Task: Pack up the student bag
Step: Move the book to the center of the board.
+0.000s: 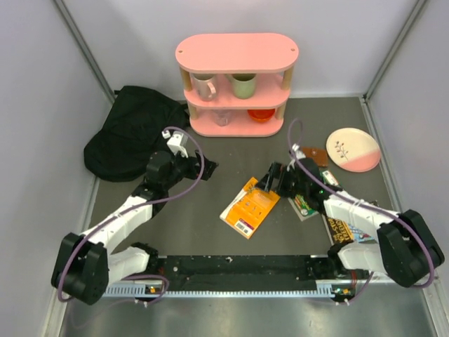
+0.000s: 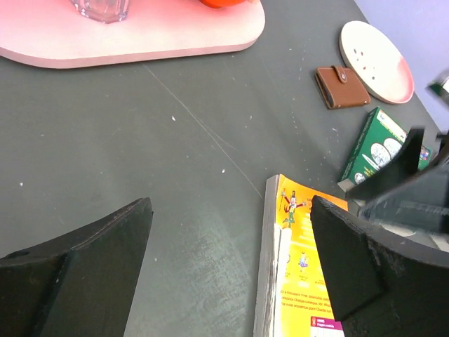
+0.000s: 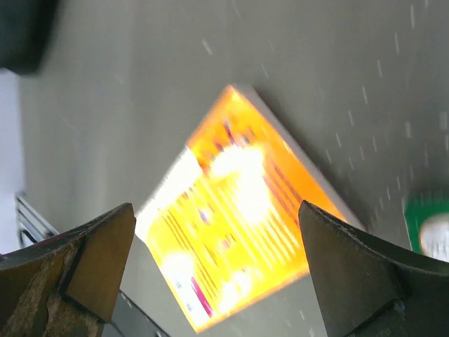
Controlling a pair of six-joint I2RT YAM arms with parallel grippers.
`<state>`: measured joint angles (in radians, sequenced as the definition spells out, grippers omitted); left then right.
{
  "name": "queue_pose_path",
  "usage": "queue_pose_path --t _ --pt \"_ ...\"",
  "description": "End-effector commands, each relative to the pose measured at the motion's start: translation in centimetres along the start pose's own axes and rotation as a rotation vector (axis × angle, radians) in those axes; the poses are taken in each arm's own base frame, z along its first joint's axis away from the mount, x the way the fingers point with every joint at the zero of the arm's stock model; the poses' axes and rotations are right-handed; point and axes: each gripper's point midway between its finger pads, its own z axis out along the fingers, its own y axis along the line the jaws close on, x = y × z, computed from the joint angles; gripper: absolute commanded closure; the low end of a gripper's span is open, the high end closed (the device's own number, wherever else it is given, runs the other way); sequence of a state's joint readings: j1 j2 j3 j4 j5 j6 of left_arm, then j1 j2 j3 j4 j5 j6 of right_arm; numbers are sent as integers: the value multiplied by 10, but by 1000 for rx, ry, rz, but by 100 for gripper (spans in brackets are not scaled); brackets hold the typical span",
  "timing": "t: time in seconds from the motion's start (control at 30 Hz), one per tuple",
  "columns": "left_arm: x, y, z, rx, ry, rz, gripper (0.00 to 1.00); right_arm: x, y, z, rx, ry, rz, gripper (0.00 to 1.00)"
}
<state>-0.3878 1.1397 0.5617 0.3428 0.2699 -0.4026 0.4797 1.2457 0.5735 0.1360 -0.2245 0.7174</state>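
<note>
- Left gripper: the fingers stand spread wide with nothing between them, over bare grey table.
- Right gripper: the fingers stand spread wide and grasp nothing. An orange book lies flat below and shows between them in the wrist view.
- The book lies mid-table, between the two grippers.
- A green packet lies just beside the book's right edge. A brown wallet and a pink-and-white plate lie farther right.
- The student bag lies slumped at the far left of the table, behind the left gripper and apart from both grippers.
- A pink shelf stands just right of the bag and holds two mugs.
</note>
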Motion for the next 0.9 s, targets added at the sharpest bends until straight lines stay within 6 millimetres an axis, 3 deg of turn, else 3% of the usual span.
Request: queue_pose_path --t 0.0,0.1,0.13,0.17,0.27,0.33,0.37,0.43,0.5,0.57,0.63,0.77,0.83,0.87 --pt "2 5 -13 -48 35 38 1 60 -22 -16 84 119 52 1" --pt "2 10 -23 -98 45 39 1 76 22 -24 -57 162 -21 1" --pt "5 24 -29 -183 49 32 1 82 33 -26 -74 182 -43 1" --pt "-3 26 -36 -213 20 27 1 97 55 -33 -111 208 -97 1" --pt "-23 46 -61 -376 -66 13 1 119 85 -42 -188 212 -166 1" --pt "-33 52 -73 -435 -118 5 1 129 89 -42 -186 230 -162 1" --pt "-42 60 -89 -511 -170 -9 1 134 94 -43 -199 241 -176 1" --pt "-54 67 -106 -587 -230 -24 1 157 99 -38 -225 308 -214 1" --pt "-64 78 -129 -685 -288 -38 1 178 112 -33 -267 371 -250 1" --pt "-72 81 -139 -724 -306 -31 1 185 126 -29 -292 387 -276 1" --pt "-72 84 -144 -756 -286 -19 1 200 131 -21 -305 438 -303 1" --pt "-63 98 -147 -833 -220 -23 1 207 147 -12 -345 462 -321 1" --pt "-60 101 -146 -838 -203 -25 1 208 143 -4 -300 464 -341 1" --pt "-61 102 -147 -840 -206 -27 1 208 127 6 -201 465 -353 1"
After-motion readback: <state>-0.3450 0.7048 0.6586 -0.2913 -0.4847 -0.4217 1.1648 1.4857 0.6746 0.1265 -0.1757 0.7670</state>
